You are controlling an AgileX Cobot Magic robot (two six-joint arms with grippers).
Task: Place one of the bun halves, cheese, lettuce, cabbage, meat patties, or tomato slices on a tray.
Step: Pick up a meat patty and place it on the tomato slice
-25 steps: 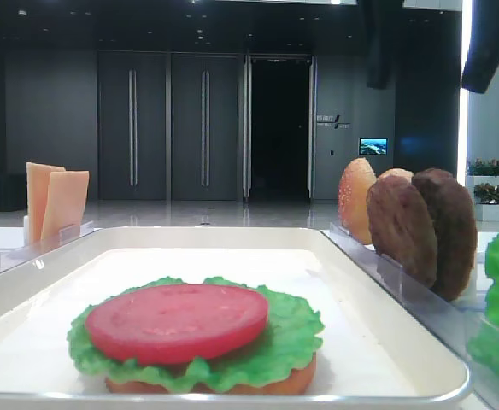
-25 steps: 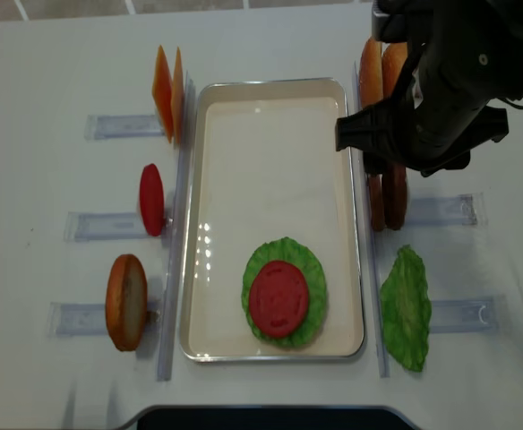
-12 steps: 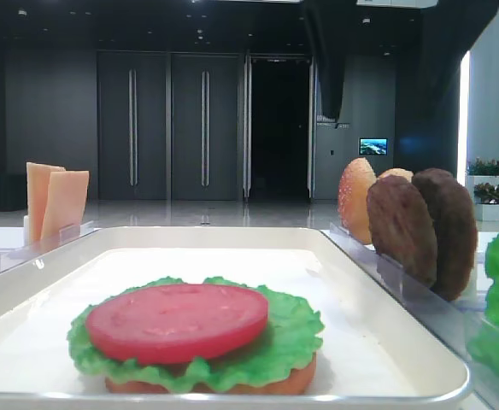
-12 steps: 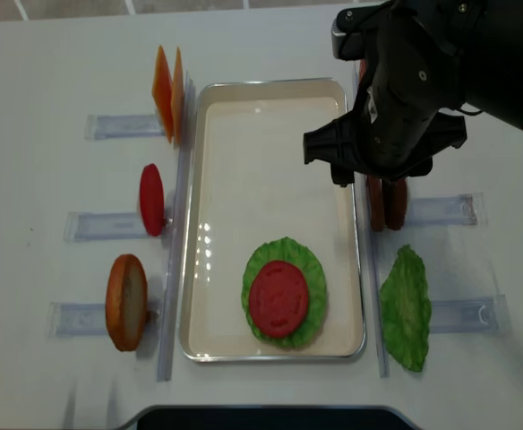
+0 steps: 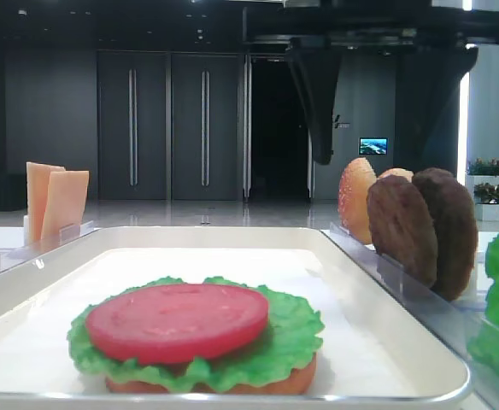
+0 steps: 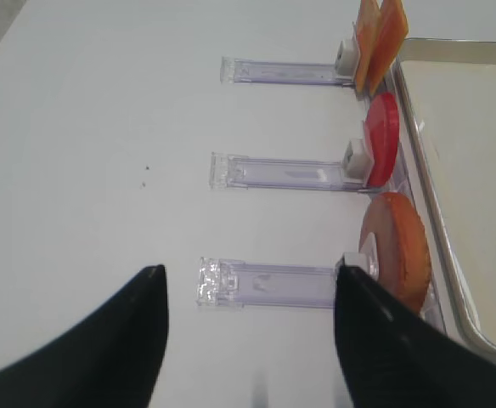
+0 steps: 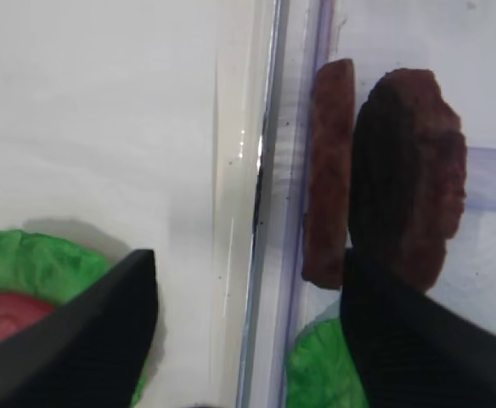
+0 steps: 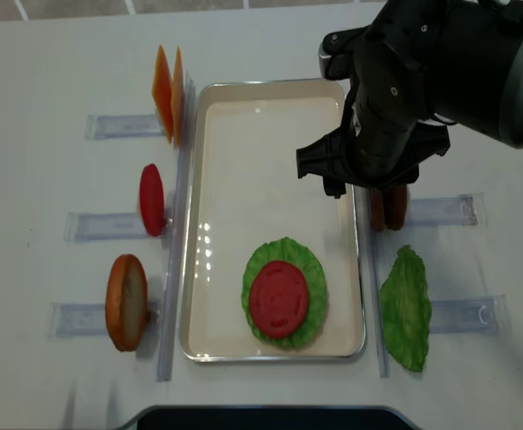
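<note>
On the white tray (image 8: 210,179), toward its near end, a stack was already partly built: a bun half at the bottom, a lettuce leaf (image 8: 308,268) over it and a tomato slice (image 8: 279,296) on top. Judging by that, the early layers were done and a patty, cheese and the top bun were left. Two meat patties (image 5: 422,229) stood upright in the clear rack just beside the tray's right rim, with bun halves (image 5: 357,199) behind them and a spare lettuce leaf (image 8: 406,307) nearer the camera. Across the tray, cheese slices (image 8: 168,92), a second tomato slice (image 8: 151,199) and another bun half (image 8: 125,301) waited in the left racks.

Over the tray's right edge the right arm hung, its wrist bent downward. The right tool (image 7: 250,314) was spread wide and empty, one finger over the tray, the other in front of the patties, touching nothing. That looked like an approach to a patty. Over bare tabletop (image 6: 87,153) beside the left racks, the left tool (image 6: 246,331) was also parted and empty.
</note>
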